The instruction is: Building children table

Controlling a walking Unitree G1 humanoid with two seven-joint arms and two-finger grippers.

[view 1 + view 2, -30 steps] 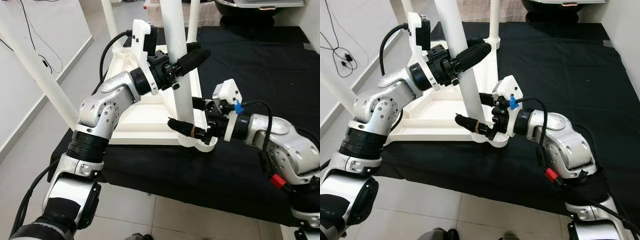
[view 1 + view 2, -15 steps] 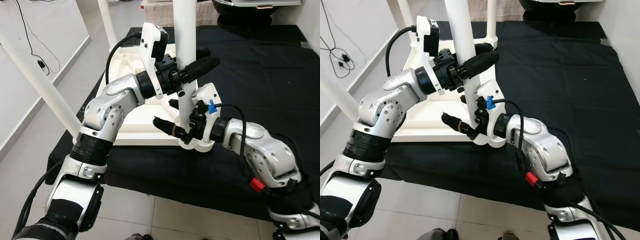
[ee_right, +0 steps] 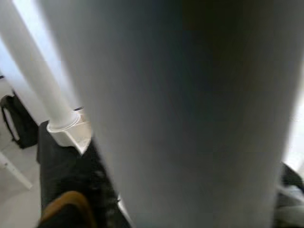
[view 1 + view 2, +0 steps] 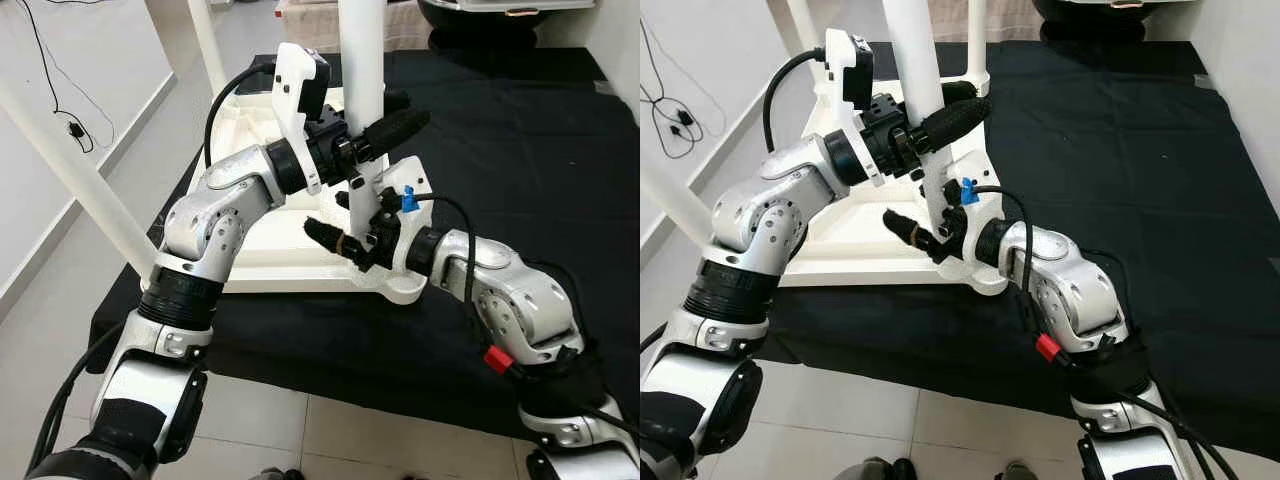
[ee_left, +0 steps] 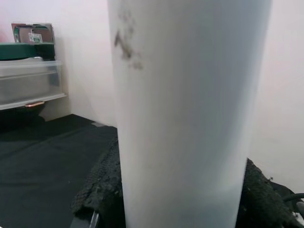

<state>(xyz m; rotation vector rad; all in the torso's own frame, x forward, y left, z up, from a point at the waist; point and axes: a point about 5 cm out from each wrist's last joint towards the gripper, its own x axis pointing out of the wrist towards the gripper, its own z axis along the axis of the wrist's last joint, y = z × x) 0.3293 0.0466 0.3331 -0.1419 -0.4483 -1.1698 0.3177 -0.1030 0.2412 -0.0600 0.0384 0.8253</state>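
Black cloth covers the surface I work on; the tiled floor lies below its near edge. On the cloth lies the white tabletop, underside up, its ribbed frame facing the camera. Two legs stand up from it: a far leg at the left rear, and another far leg at the right rear. The near leg is held beside the near right corner socket. All three are cut off at the top of the head views. A fourth white leg slants across the left side, its upper end out of frame, its lower end hidden behind the left arm; I cannot tell what it rests on.

My left gripper is clenched round the near leg about midway up, one finger lying across the front of it; the other finger is behind the leg. In the left wrist view the leg blocks nearly everything, with a grey smudge near its top and a clear bin beyond.

My right gripper grasps the same leg low down, near the socket, with one finger projecting to the left. The leg's base is hidden behind that wrist. The right wrist view is blurred; a far leg can be made out.

A cable hangs on the left wall.
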